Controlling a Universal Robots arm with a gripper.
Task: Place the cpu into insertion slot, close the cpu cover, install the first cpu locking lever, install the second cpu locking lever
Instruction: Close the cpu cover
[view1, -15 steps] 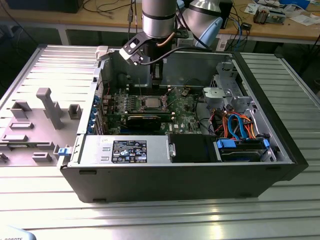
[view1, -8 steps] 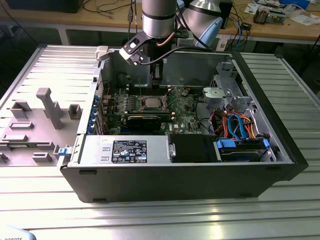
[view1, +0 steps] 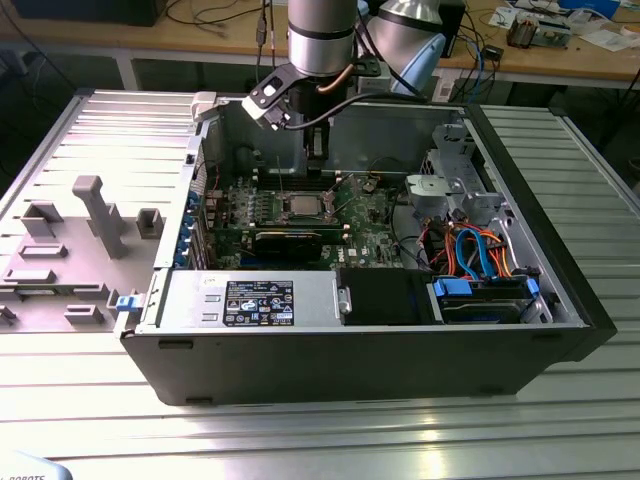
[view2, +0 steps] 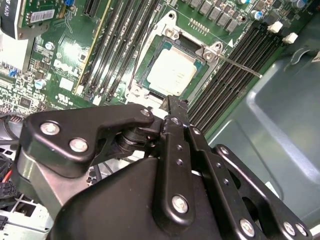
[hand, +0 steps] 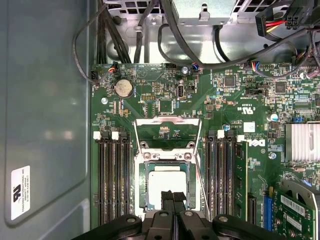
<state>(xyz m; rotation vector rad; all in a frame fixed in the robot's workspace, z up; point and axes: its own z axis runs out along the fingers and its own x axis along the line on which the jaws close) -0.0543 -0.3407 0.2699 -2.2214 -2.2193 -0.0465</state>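
The cpu (hand: 167, 181) lies flat in the insertion slot (hand: 138, 180), mid-board on the green motherboard (hand: 240, 115) between the memory banks, so that step looks done. The cpu cover (hand: 167, 121) is swung back open, and a thin locking lever (hand: 200, 182) is unlatched. The gripper (hand: 173, 195) hovers just over the chip, jaws pressed together, holding nothing.

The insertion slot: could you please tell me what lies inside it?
The cpu lies in the insertion slot; the claw covers one edge, and the cpu hides the slot's floor.
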